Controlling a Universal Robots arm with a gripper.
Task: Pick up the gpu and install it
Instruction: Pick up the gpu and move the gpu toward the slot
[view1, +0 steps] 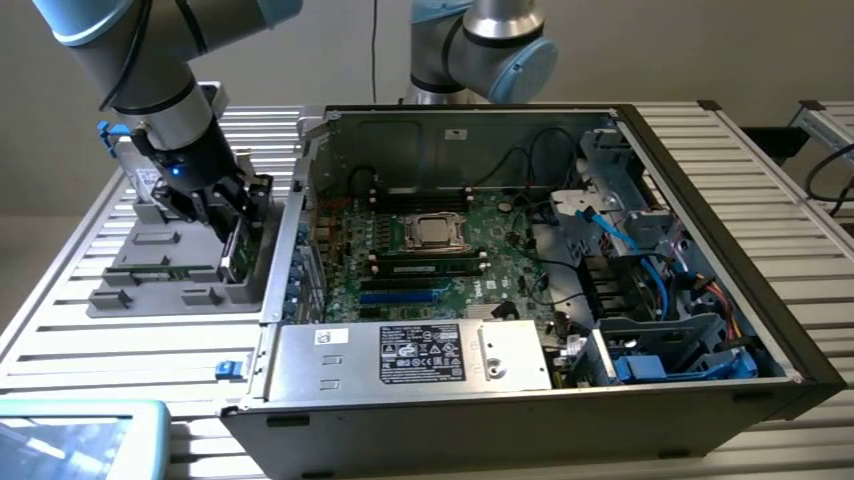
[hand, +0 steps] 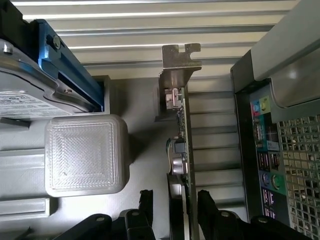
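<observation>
pick-up in hand — jaws wide open astride the upright gpu (hand: 183, 125), gripping nothing; computer case (view1: 400, 150) at its 3 o'clock in the exterior view. likely needs a square squeeze.

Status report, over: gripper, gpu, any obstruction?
Gripper open, astride gpu. The gpu stands on edge in gray holder, not gripped. Computer case close beside.

An open computer case (view1: 727, 240) sits in the middle of the slatted table (view1: 80, 340), its motherboard (view1: 427, 275) and labelled power supply (view1: 414, 355) exposed. A grey fixture tray (view1: 140, 275) lies by the table's edge on the exterior view's left, carrying a silver drive (hand: 25, 100) beside a square grey block (hand: 85, 155).
</observation>
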